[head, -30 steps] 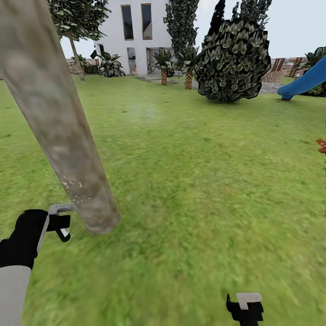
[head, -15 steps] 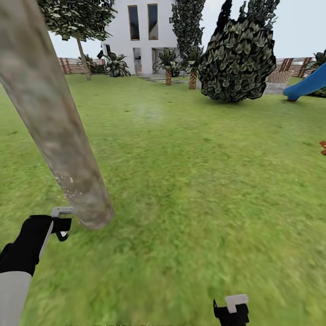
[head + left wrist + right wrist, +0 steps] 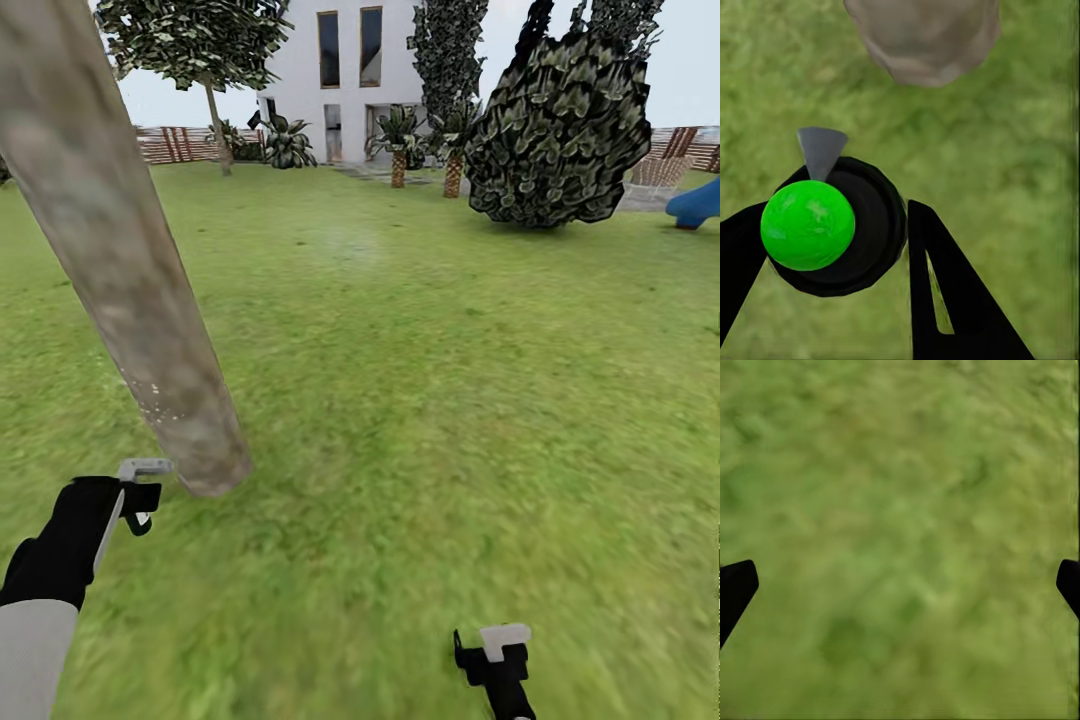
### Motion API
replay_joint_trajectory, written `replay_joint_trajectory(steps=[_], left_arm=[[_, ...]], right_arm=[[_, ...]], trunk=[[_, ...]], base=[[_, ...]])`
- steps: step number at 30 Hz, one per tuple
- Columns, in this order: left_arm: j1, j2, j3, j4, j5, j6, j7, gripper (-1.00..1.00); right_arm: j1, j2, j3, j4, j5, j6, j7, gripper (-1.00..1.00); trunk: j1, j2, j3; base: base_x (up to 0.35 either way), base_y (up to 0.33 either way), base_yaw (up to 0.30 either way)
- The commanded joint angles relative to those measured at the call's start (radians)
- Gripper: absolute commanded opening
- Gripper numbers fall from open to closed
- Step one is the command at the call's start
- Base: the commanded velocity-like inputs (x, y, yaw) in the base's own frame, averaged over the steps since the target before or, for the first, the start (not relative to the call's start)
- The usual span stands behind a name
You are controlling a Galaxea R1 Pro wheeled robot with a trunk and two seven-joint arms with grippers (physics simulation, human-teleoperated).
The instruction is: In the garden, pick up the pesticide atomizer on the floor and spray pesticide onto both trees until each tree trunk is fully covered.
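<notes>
- Left arm low at the head view's left edge, white forearm and black wrist reaching forward toward the tree trunk.
- Left gripper with black fingers clamped on either side of the pesticide atomizer: black round body, bright green cap, grey nozzle aimed at the trunk's base.
- In the head view, left gripper's grey piece just beside the foot of the trunk, near but apart from it; small pale specks low on the trunk's bark.
- Trunk thick, mottled grey-beige, leaning up out of the frame from the lawn.
- Right arm low at the head view's bottom edge, right gripper over bare grass, well apart from the trunk.
- Right fingers spread wide, tips at opposite edges of the wrist view, nothing between them.
- Farther back: second tree by the wooden fence, white house, big dark bush, blue slide.
</notes>
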Motion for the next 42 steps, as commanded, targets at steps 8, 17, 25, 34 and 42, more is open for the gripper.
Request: replay_joint_trajectory(steps=[8,17,25,34,42], left_arm=[[0.000,0.000,0.004,-0.007,-0.011,0.006,-0.003,-1.00],[0.000,0.000,0.042,-0.009,-0.015,0.008,0.017,-1.00],[-0.082,-0.009,0.031,-0.002,-0.003,0.057,0.049,-1.00],[-0.099,-0.006,0.025,-0.011,-0.010,0.095,0.054,-1.00],[-0.146,-0.016,0.009,-0.016,-0.008,0.122,0.050,-1.00]], right_arm=[[-0.001,-0.024,0.005,0.004,0.010,0.001,-0.010,1.00],[-0.001,-0.024,0.004,0.007,0.011,0.001,-0.010,1.00],[-0.001,-0.024,0.004,0.007,0.011,0.001,-0.010,1.00],[-0.001,-0.048,0.005,0.010,0.011,0.001,-0.010,1.00],[-0.001,-0.053,0.004,0.010,0.011,0.001,-0.010,1.00]], trunk=[[0.000,0.000,-0.001],[0.000,0.000,-0.001],[0.000,0.000,-0.001],[0.000,0.000,-0.001],[0.000,0.000,-0.001]], base=[[0.231,-0.195,0.001],[0.090,-0.233,0.241],[-0.005,-0.020,0.278],[0.039,-0.081,0.079],[0.147,-0.245,0.000]])
